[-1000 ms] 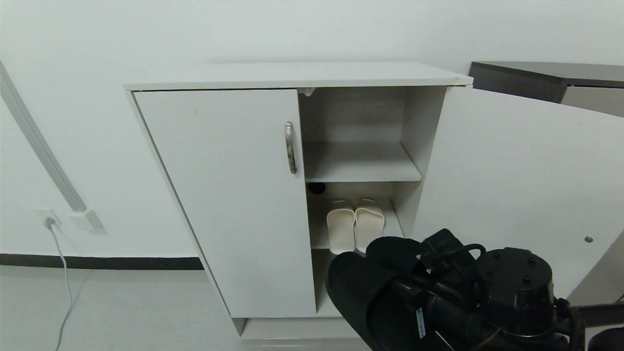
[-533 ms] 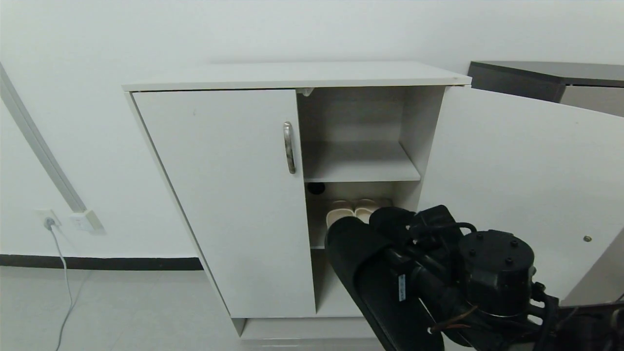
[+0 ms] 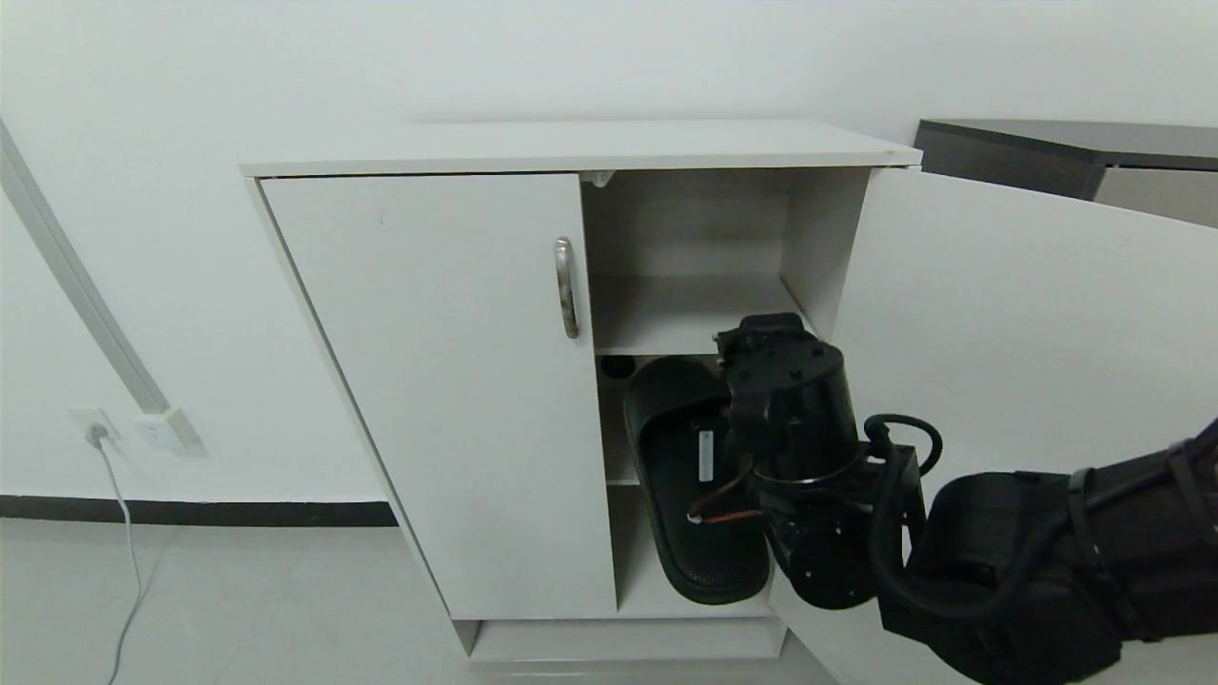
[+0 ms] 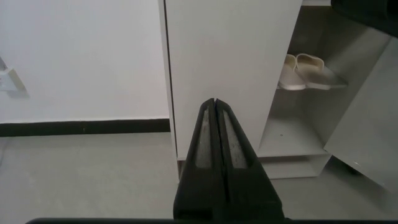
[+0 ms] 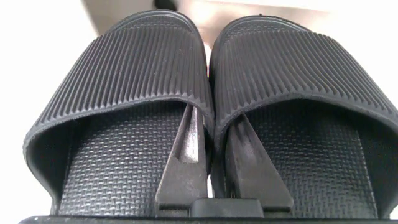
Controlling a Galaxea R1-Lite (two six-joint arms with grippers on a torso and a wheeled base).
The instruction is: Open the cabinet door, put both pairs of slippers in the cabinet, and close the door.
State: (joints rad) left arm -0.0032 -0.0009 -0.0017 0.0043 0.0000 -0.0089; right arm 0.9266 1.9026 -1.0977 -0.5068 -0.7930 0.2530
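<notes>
- The right claw [image 5: 216,124] is clenched on the pair of black slippers [image 3: 680,457]. One of its fingers [image 5: 186,149] lies inside each slipper under the ribbed strap, and the two inner strap walls are pinched together between them.
- The black slippers are held side by side and tilted. In the head view they sit at centre frame, in the open right half of the cabinet [image 3: 571,143]. Their toes are up just beneath the upper shelf [image 3: 699,319], and their heels hang down before the bottom compartment.
- The left claw [image 4: 214,143] is closed, fingers pressed flat together, with nothing between them. It points toward the shut left door [image 3: 438,381], well apart from it.
- The white slippers [image 4: 305,70] lie as a pair on the middle shelf inside the cabinet.
- The right door [image 3: 1028,314] stands swung wide, taking up the right of the head view. The handle [image 3: 566,287] on the left door is untouched.
- Change: one second ago the black slippers were low at bottom centre-right of the head view, in front of the cabinet, with the white pair in plain sight above them. Half a second ago they had risen to cover most of the white pair. The right arm has since gone up and forward, carrying the black pair into the opening.
</notes>
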